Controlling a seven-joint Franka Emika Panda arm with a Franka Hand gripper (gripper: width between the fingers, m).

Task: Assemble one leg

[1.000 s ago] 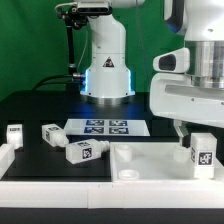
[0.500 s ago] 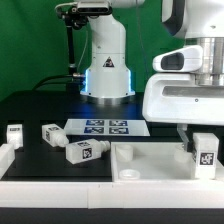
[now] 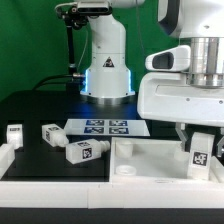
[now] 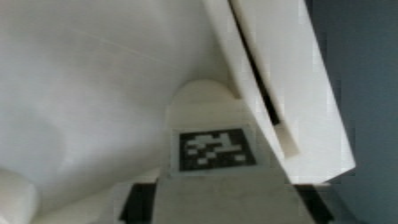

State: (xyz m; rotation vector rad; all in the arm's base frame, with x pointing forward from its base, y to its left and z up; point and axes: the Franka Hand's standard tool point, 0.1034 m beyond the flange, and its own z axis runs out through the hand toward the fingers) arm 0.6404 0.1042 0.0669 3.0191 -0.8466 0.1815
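The gripper (image 3: pixel 201 150) is pinching a leg (image 3: pixel 202 157) upright over the big white panel (image 3: pixel 150 158). Three more legs (image 3: pixel 80 150) sit loose near the marker board (image 3: pixel 108 127).

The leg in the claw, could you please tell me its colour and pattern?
White leg with a black-and-white square tag, clearest in the wrist view.

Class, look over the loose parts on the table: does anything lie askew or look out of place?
Two legs lie tipped over at angles by the marker board, while a third lies with its end toward the camera. The gripper holds a fourth leg over the panel.
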